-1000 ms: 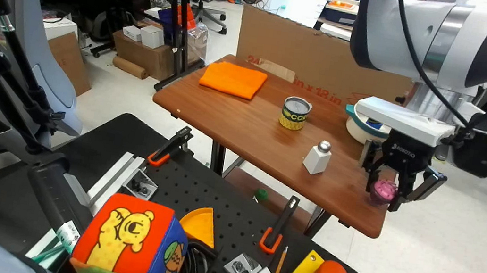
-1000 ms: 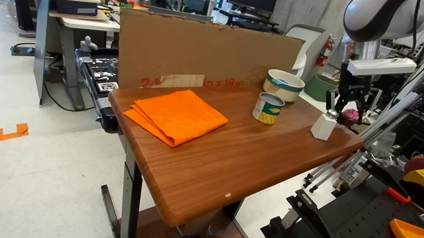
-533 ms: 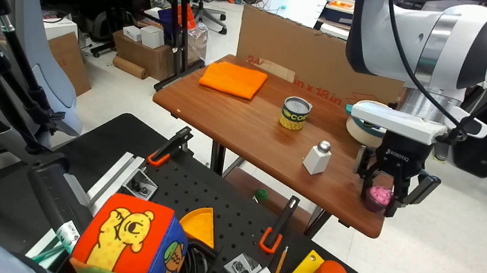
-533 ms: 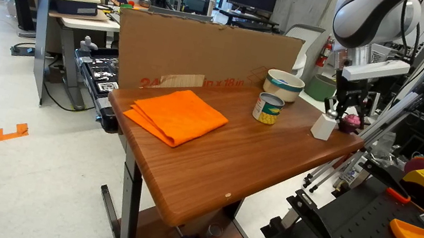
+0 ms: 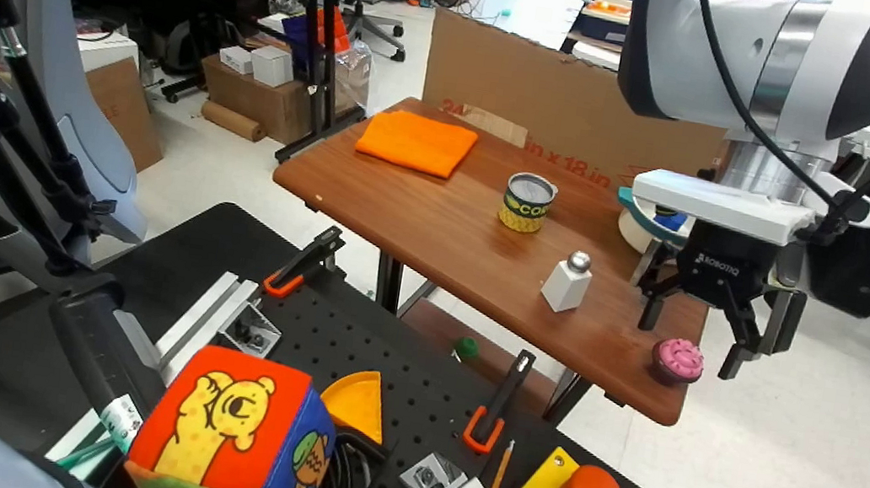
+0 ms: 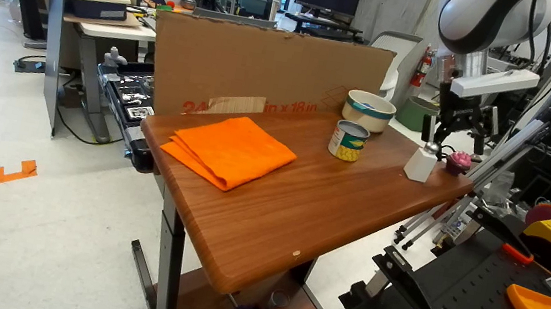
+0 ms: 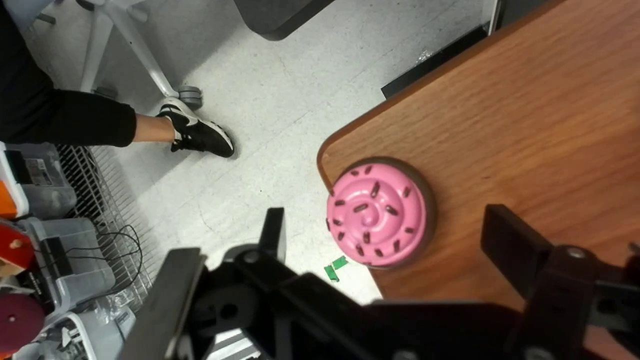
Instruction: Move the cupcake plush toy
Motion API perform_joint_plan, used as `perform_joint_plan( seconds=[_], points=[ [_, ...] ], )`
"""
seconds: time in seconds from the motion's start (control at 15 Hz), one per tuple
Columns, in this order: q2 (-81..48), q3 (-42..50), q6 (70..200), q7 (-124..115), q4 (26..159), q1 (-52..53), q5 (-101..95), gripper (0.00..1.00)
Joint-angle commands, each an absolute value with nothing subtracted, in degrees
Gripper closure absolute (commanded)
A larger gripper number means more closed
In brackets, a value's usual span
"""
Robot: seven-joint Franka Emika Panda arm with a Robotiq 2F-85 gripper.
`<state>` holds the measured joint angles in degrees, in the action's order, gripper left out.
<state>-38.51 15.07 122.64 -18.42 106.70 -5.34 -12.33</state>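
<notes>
Cupcake toy (image 7: 377, 215), just one, sat below the claw (image 5: 691, 340) on the table (image 5: 439, 215), a dark-sprinkled pink swirl over a brownish base. The claw's two fingers (image 7: 515, 250) stood spread wide, clear of it. Near the claw was one white bottle (image 5: 565, 286); farther off, one can (image 5: 526, 208), one bowl (image 6: 357, 114) and one orange cloth (image 5: 417, 144).

1. Cupcake toy (image 7: 381, 212): smooth, glossy top, plastic-like to my eye.
2. Counter (image 6: 301, 203): wood-grained, smooth, with a faint sheen.
3. Cloth (image 6: 231, 151): matt fabric.
4. Can (image 6: 348, 141): bare metal rim, paper-like label.
5. Small bottle (image 5: 566, 285): smooth matt body, shiny metallic cap.
6. Bowl (image 6: 365, 118): smooth, glazed-looking.
7. Back panel (image 6: 273, 67): matt cardboard.
</notes>
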Motion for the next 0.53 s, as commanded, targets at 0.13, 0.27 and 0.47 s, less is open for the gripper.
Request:
perform_joint_plan(
  seconds=[0.13,0.27,0.47],
  points=[
    [-20.3,13.7,133.6,-11.4,122.4,-6.0,-12.3,0.0],
    [-13.8,12.8,137.0,-8.9,127.5,-6.9,-10.2,0.0],
    [-16.4,13.2,134.3,-10.8,124.1,-6.4,-11.7,0.0]
  ],
)
